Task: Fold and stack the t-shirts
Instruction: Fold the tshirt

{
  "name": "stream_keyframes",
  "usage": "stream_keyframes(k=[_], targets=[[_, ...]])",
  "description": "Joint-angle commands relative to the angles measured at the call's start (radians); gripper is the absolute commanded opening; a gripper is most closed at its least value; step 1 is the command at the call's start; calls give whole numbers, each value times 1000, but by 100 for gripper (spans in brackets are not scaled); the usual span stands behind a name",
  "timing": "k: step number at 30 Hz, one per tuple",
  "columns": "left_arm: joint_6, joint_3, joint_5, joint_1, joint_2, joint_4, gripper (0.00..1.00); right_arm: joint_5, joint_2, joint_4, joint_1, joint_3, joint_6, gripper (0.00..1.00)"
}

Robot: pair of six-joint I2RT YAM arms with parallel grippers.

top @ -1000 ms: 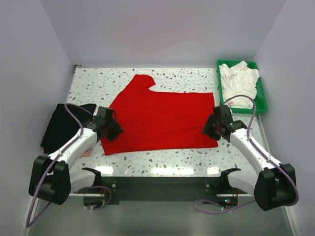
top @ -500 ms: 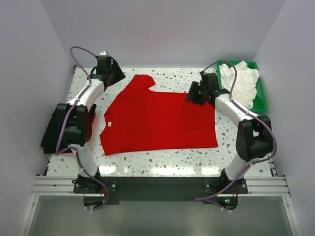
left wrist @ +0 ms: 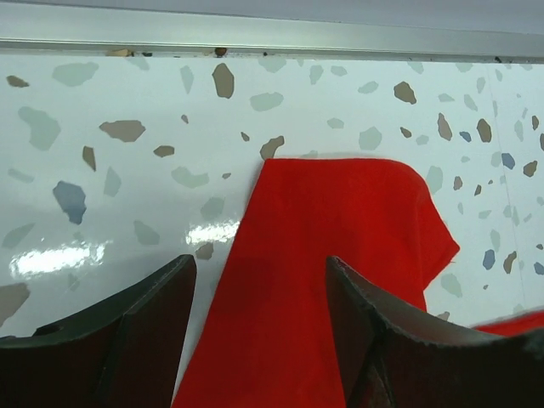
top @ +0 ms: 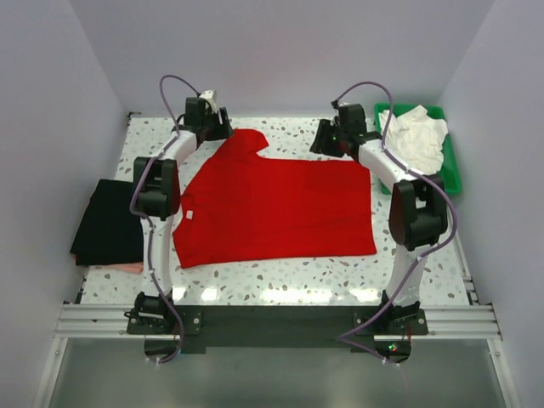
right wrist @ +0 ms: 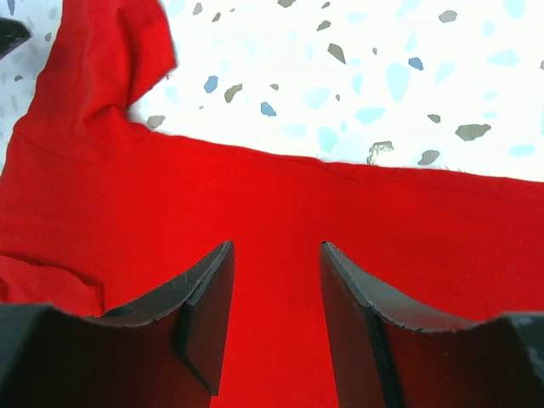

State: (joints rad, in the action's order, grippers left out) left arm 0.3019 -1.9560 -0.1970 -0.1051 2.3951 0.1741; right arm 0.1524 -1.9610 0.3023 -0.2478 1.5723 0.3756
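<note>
A bright red t-shirt (top: 272,208) lies flat mid-table, folded lengthwise, with one sleeve (top: 246,140) pointing to the far side and a small white neck label (top: 189,214) at its left edge. My left gripper (top: 218,131) is open just left of that sleeve. In the left wrist view the sleeve (left wrist: 340,229) lies between and ahead of the open gripper (left wrist: 259,268). My right gripper (top: 325,141) is open over the shirt's far edge; the right wrist view shows red cloth (right wrist: 255,187) under the gripper (right wrist: 276,248). A folded black t-shirt (top: 106,223) lies at the left. White t-shirts (top: 412,140) sit in the tray.
The green plastic tray (top: 451,174) stands at the far right corner. A bit of pink cloth (top: 129,268) shows under the black shirt's near edge. The back wall rail (left wrist: 272,34) runs just beyond the sleeve. Side walls close in the table.
Both arms have swung from the shirt's near corners out to its far edge, then moved inward toward the sleeve and the far hem. The red shirt has not moved.
</note>
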Motion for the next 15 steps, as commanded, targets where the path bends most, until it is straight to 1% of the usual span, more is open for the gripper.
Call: stream_keyframes(k=[1, 7, 14, 15], targets=[[-47, -99, -99, 10, 59, -91, 68, 41, -24, -48, 2, 51, -29, 49], [-33, -158, -133, 8, 145, -125, 71, 44, -22, -84, 1, 13, -29, 49], [-15, -158, -151, 4, 183, -159, 72, 52, -30, -97, 2, -5, -29, 49], [-11, -158, -165, 2, 190, -198, 71, 52, -32, -100, 1, -8, -27, 49]])
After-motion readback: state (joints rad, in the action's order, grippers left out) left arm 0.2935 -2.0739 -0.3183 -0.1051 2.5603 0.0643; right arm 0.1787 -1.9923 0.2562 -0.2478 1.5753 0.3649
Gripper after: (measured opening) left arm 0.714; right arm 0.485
